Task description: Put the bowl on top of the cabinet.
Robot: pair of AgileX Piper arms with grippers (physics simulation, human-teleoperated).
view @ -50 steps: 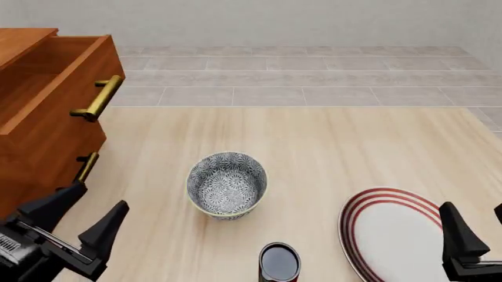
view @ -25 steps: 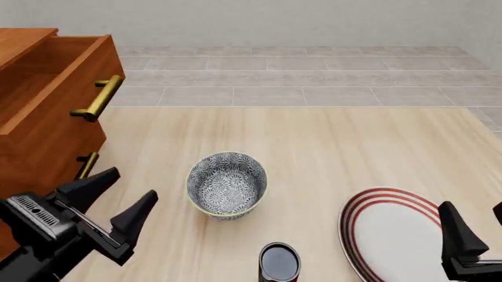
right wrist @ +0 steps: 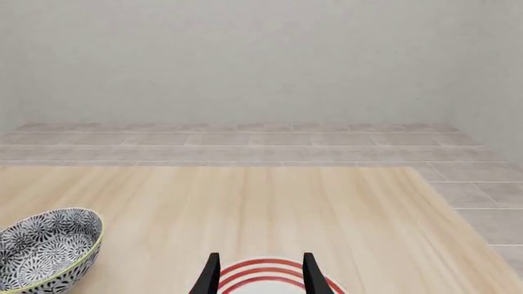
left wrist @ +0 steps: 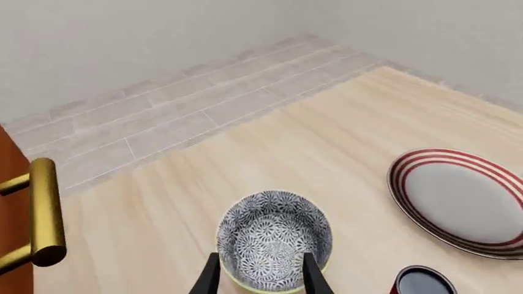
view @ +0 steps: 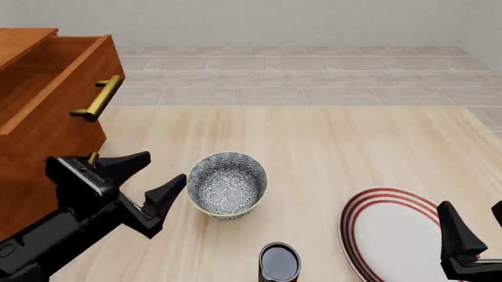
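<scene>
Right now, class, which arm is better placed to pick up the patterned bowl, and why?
The left. Its open tool hangs just beside the bowl, on the cabinet side. The right tool sits far off, over the red-ringed plate.

Bowl [view: 227, 184]: dense grey-and-white floral pattern inside and out, pale cream rim. Cabinet [view: 43, 111]: reddish-brown wood, lighter orange-brown on the open drawer's inner faces; handles [view: 100, 97] brass-gold. Plate [view: 392, 232]: flat white centre, concentric red rings round the edge. Can [view: 279, 262]: dark, near-black top with a thin pale rim and a reddish side. Bench [view: 330, 147]: light beige wood grain, streaks running lengthwise. Floor [view: 314, 76]: pale grey-beige tiles in staggered rows, lighter grout. Wall [right wrist: 245, 61]: plain off-white. Left claw [view: 149, 176] and right claw [view: 471, 235]: matte black, as are the arms.
</scene>
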